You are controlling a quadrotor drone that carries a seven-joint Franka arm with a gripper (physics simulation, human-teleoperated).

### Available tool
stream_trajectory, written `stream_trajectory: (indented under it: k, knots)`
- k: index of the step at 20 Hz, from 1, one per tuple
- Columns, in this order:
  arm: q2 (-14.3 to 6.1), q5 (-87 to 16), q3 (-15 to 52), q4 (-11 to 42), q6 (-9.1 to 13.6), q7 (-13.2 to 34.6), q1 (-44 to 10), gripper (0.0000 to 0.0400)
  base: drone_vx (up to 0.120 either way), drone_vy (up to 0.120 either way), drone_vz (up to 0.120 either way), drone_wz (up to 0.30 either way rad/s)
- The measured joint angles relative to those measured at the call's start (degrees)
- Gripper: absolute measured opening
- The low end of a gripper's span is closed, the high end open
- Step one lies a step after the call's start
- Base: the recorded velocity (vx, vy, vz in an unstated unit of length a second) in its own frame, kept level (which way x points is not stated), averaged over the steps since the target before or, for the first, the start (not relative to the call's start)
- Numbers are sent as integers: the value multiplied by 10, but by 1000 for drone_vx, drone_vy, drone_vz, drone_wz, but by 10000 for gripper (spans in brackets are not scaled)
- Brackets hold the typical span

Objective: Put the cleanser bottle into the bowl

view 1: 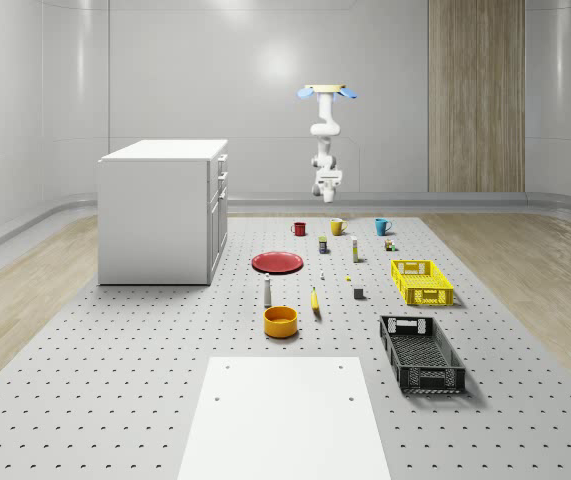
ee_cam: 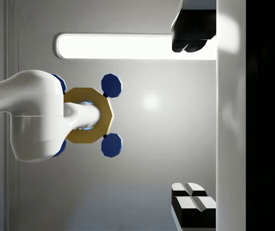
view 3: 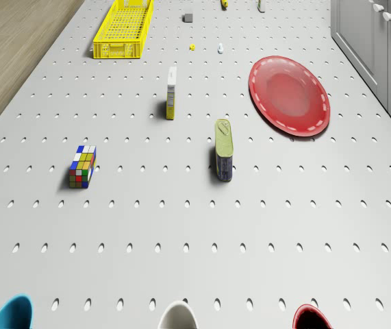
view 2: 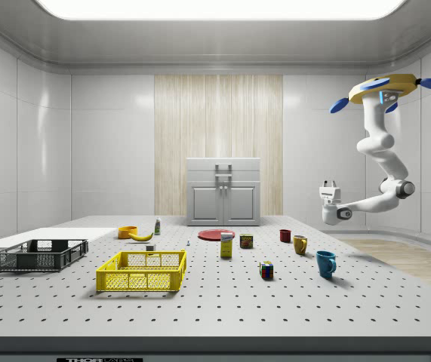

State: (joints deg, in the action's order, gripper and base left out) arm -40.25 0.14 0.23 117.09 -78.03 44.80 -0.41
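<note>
The drone (view 1: pixel 329 92) hovers high over the far end of the surface (view 1: pixel 115 380), above the row of mugs. The arm is folded beneath it, so the end effector (view 2: pixel 330 186) hangs in the air well clear of everything. In the wrist view its two dark fingers (ee_cam: pixel 190 41) stand apart with nothing between them, and they face back toward the drone rather than down. The cleanser bottle (view 1: pixel 267 291) stands upright far below the end effector and well away from it, on the far side of the red plate (view 1: pixel 278 262). The orange bowl (view 1: pixel 280 321) sits just beside the bottle, and a banana (view 1: pixel 315 301) lies near both. The chief risk is probably the bottle itself, which is tall and narrow. Any sway of the hovering drone during the approach could make a finger clip it and knock it over, perhaps against the bowl. The wrist also has to turn right over before it can grasp, and a hurried reorientation on the way down could swing the arm into the boxes and cans between. A grip taken too high or off-centre might let the bottle swing or slip out in flight. At the drop, the bowl looks shallow and light, so the bottle may topple over the rim or push the bowl aside.
</note>
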Motion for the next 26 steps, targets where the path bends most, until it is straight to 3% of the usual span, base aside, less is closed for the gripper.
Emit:
stream_trajectory:
  k: [26]
  knots:
    - [-7, -6, 5, 5, -10, 0, -3, 400, 120, -120, 0, 0]
